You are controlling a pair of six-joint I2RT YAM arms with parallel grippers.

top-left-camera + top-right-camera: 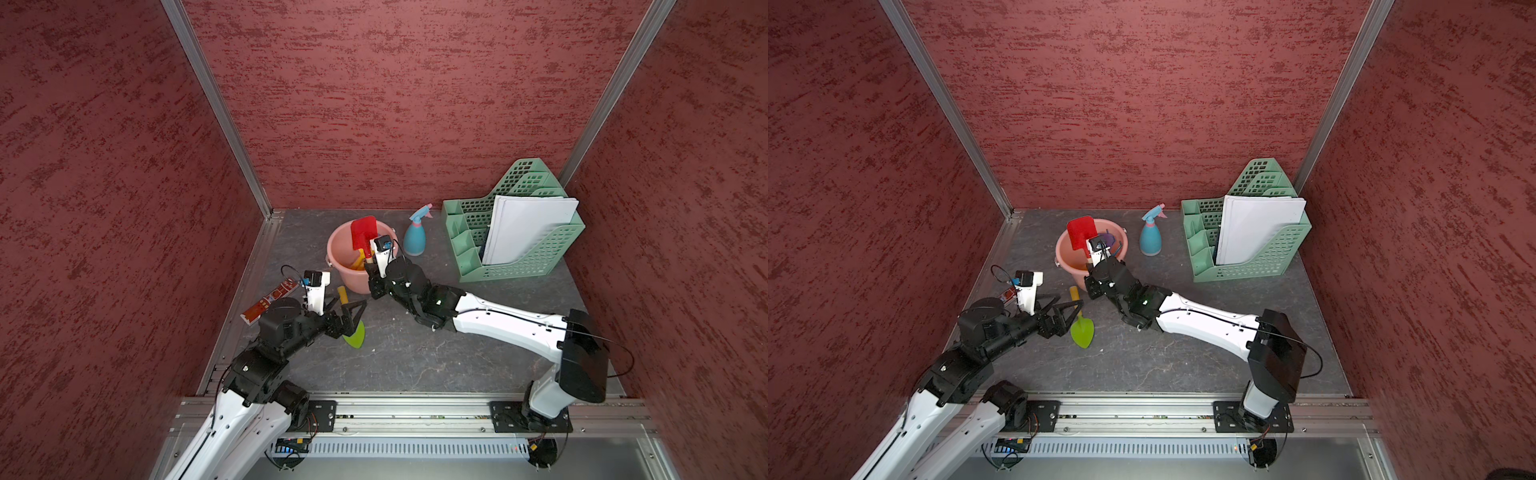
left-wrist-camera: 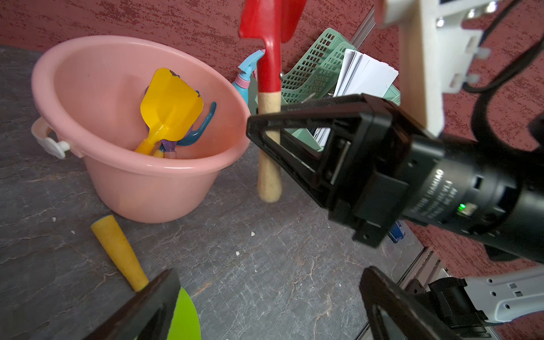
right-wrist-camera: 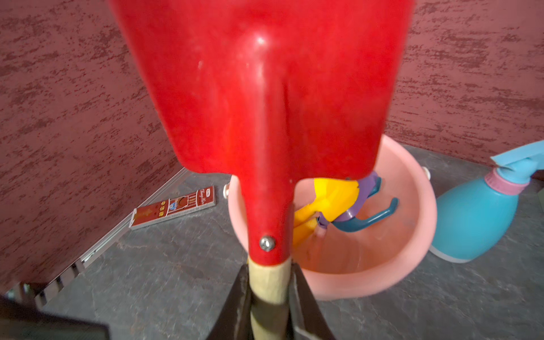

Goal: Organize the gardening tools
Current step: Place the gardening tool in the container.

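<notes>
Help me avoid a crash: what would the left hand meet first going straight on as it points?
Most likely the right hand, shut on the red scoop by its wooden handle; depth is hard to judge.

Soft even light; red scoop [image 3: 259, 88] blurred close up.

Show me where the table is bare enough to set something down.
Widest bare patch: the table between the green trowel, the right arm and the front rail. A smaller one sits behind the pink bucket, by the back wall. Crowded: the bucket's near side, where left gripper, right gripper and red scoop meet.
</notes>
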